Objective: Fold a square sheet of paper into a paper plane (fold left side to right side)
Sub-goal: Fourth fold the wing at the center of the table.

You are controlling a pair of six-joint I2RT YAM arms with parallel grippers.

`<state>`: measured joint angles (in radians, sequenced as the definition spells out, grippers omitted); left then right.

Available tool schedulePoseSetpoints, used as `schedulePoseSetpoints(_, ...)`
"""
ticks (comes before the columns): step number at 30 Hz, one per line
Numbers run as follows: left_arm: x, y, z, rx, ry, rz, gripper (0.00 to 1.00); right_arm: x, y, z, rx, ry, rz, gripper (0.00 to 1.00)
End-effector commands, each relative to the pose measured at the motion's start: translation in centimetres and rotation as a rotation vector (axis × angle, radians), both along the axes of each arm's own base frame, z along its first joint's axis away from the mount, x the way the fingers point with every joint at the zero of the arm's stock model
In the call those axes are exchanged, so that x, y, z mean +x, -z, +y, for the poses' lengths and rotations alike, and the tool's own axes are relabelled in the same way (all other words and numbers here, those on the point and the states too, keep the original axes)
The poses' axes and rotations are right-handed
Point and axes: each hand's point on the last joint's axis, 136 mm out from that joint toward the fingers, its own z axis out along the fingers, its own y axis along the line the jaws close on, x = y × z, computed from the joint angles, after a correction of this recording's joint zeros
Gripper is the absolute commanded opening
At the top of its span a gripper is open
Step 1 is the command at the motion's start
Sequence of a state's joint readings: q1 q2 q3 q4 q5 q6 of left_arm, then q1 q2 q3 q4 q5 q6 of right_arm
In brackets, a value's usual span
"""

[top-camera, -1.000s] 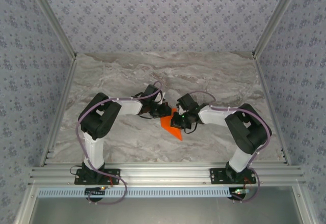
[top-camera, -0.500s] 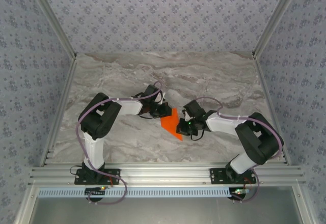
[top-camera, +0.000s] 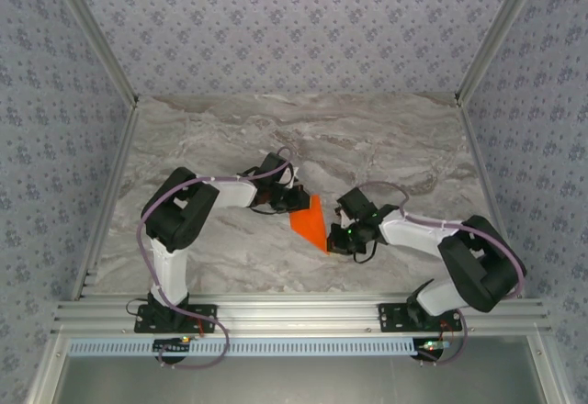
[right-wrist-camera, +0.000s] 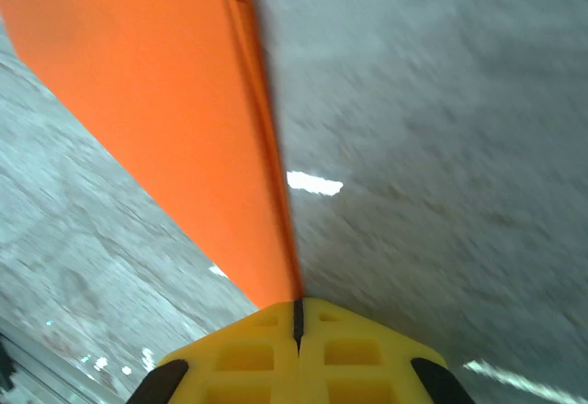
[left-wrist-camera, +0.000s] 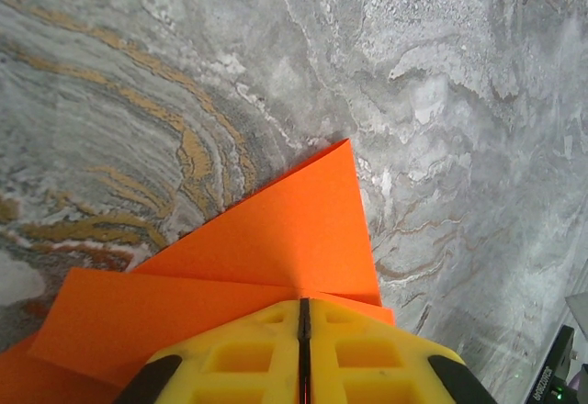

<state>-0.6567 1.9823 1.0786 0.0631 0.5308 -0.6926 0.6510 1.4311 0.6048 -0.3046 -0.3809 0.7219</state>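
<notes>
The square sheet of paper [top-camera: 310,223] is bright orange and folded into a narrow pointed shape, lying mid-table with its tip toward the near edge. My left gripper [top-camera: 296,200] is shut on its far-left corner. In the left wrist view the yellow fingers [left-wrist-camera: 248,358] meet at the left gripper [left-wrist-camera: 304,301] over layered orange flaps [left-wrist-camera: 276,230]. My right gripper [top-camera: 334,239] is shut on the paper's right fold edge near the lower tip. In the right wrist view that creased edge [right-wrist-camera: 175,101] runs straight into the closed slit of the right gripper [right-wrist-camera: 297,301].
The marble table [top-camera: 230,138] stretches bare behind and to both sides of the arms. Patterned walls enclose it on three sides. An aluminium rail [top-camera: 294,314] with both arm bases runs along the near edge.
My right gripper has slid down the paper's right edge toward the near tip, its arm swinging out to the right. More of the upper paper now shows. The left gripper has stayed put.
</notes>
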Motion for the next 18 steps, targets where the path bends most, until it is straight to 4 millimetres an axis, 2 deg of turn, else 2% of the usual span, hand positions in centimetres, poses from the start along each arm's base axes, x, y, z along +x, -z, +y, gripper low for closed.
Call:
schedulePoseSetpoints(1, 0.8, -1.0, 0.8, 0.02, -0.022, -0.012, 0.11, -3.1, 0.2, -2.7, -0.086, -0.047, 0.087, 0.0)
schedulePoseSetpoints(4, 2.1, -4.4, 0.3, -0.061, -0.029, -0.043, 0.17, -0.9, -2.3, -2.3, -0.019, -0.059, -0.035, 0.02)
schedulePoseSetpoints(8, 3.4, -9.0, 0.8, -0.14, -0.04, -0.105, 0.28, 2.4, -5.0, -2.3, 0.07, -0.038, -0.204, 0.22)
schedulePoseSetpoints(10, 3.5, -10.3, 1.6, -0.15, -0.054, -0.128, 0.34, 3.9, -5.8, -2.1, 0.113, -0.027, -0.272, 0.32)
schedulePoseSetpoints(13, 3.2, -10.4, 3.4, -0.129, -0.092, -0.133, 0.38, 5.9, -7.1, -1.6, 0.176, -0.031, -0.362, 0.43)
schedulePoseSetpoints(16, 2.3, -8.6, 4.7, -0.104, -0.121, -0.097, 0.39, 7.5, -8.3, -0.7, 0.233, -0.061, -0.439, 0.52)
schedulePoseSetpoints(18, 1.6, -7.4, 4.7, -0.115, -0.124, -0.063, 0.39, 8.2, -8.5, -0.1, 0.261, -0.086, -0.47, 0.56)
